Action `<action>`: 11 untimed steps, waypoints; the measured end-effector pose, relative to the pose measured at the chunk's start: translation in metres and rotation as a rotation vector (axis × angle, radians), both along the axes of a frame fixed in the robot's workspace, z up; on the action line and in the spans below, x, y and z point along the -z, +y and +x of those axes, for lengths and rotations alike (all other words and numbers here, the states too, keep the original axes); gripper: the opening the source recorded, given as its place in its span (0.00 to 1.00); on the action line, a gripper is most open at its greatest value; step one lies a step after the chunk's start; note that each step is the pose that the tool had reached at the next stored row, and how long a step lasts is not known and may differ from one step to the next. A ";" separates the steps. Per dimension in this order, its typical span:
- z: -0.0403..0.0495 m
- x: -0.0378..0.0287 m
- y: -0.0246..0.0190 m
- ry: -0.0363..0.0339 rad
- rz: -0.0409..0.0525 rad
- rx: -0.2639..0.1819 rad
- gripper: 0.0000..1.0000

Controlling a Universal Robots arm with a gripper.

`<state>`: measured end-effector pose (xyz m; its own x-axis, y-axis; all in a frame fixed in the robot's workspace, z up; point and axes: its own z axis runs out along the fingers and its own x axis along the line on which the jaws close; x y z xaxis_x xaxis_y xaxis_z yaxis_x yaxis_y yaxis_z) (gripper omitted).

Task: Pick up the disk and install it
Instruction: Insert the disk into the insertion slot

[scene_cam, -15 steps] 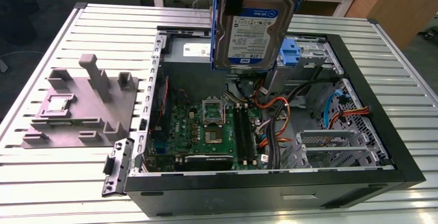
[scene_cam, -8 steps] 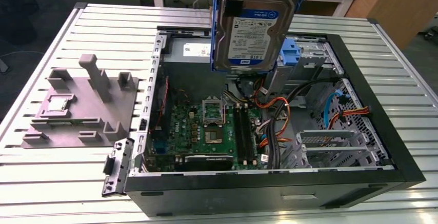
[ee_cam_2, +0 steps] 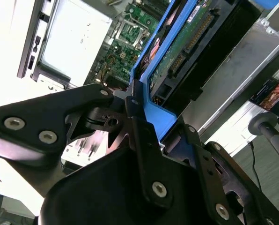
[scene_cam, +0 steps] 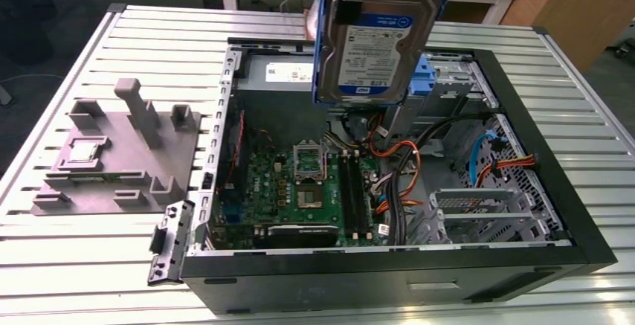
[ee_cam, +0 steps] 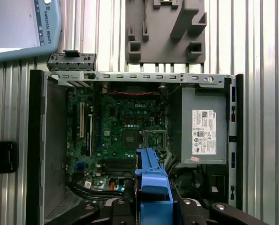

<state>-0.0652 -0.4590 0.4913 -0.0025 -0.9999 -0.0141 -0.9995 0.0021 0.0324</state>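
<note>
Ribbed metal slats make up the bench, and an open black computer case lies on its side on it with the interior facing up. On the exterior view's left, just beside the case, sits a grey moulded fixture plate with upright posts and slots.

Inside the case the green motherboard covers the floor toward the exterior view's left. A grey power supply with a white label sits against the far wall. Orange cables run through the middle, and a bare metal drive cage stands at the near right corner.

The disk hangs in the air above the far middle of the case, clear of everything inside. It stands nearly on edge with its white, blue-striped label turned toward the exterior camera, and its blue carrier frames both long sides.

In the second wrist view the black fingers are closed tight on the end of the blue carrier, with the disk's circuit-board side and connectors showing beyond them. The first wrist view looks straight down past the carrier's end onto the motherboard and the power supply.
</note>
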 end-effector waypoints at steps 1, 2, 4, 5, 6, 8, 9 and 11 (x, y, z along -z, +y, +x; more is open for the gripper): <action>0.0033 0.0000 0.0000 0.0000 0.0000 0.000 0.37; 0.0062 0.0001 0.0000 0.0001 0.0000 0.000 0.37; 0.0109 0.0002 0.0000 0.0001 0.0000 0.000 0.37; 0.0121 0.0003 0.0000 0.0000 0.0001 0.000 0.37; 0.0128 0.0004 0.0000 0.0001 0.0001 0.000 0.37; 0.0135 0.0006 -0.0001 0.0002 -0.0002 0.000 0.37; 0.0135 0.0008 -0.0002 0.0002 -0.0001 0.000 0.37; 0.0136 0.0013 -0.0015 0.0001 0.0000 0.000 0.37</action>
